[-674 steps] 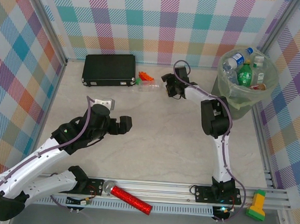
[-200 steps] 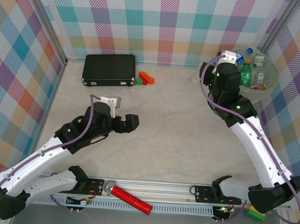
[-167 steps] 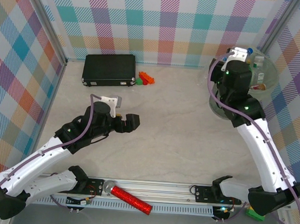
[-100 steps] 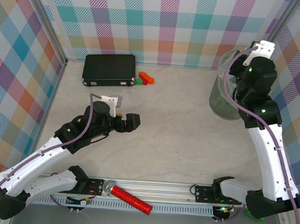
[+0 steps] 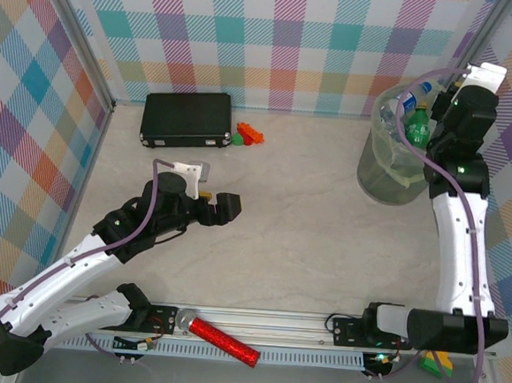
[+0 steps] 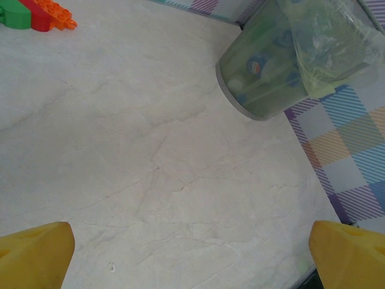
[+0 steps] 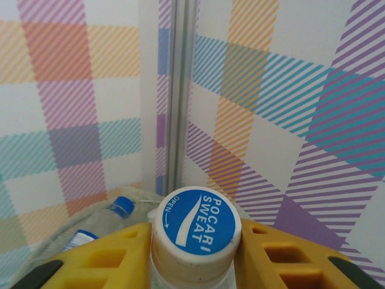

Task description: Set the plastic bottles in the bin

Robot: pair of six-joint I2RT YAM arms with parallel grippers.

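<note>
Top external: you had the right arm [image 5: 458, 198] stretched tall from its base at the table's [image 5: 305, 249] near edge to the far right corner, with the wrist over the bin [image 5: 383, 179]. The bin stood in that corner, lined with a pale green bag, and a green bottle [image 5: 418, 126] lay inside.

Right wrist: your right gripper [image 7: 195, 256] was clamped on a plastic bottle [image 7: 192, 265], with yellow fingers [image 7: 111, 256] tight on both sides just under the cap [image 7: 195, 226]. The cap top was blue, with "POCARI SWEAT" in white lettering and a small "OPEN" along the rim. Beyond it lay a clear bottle [image 7: 96, 226] with a blue cap, its label too blurred to read.

You had the left arm [image 5: 82, 262] low and bent over the left half of the table, with the left gripper [image 5: 222, 208] pointing toward the middle. Left wrist: the yellow fingertips [image 6: 33, 253] stood wide apart with bare table between them. Blue labels showed through the bin wall but were unreadable. The black case [image 5: 188, 120] sat by the far edge, with the toy bricks [image 5: 250, 136] just beside it.
</note>
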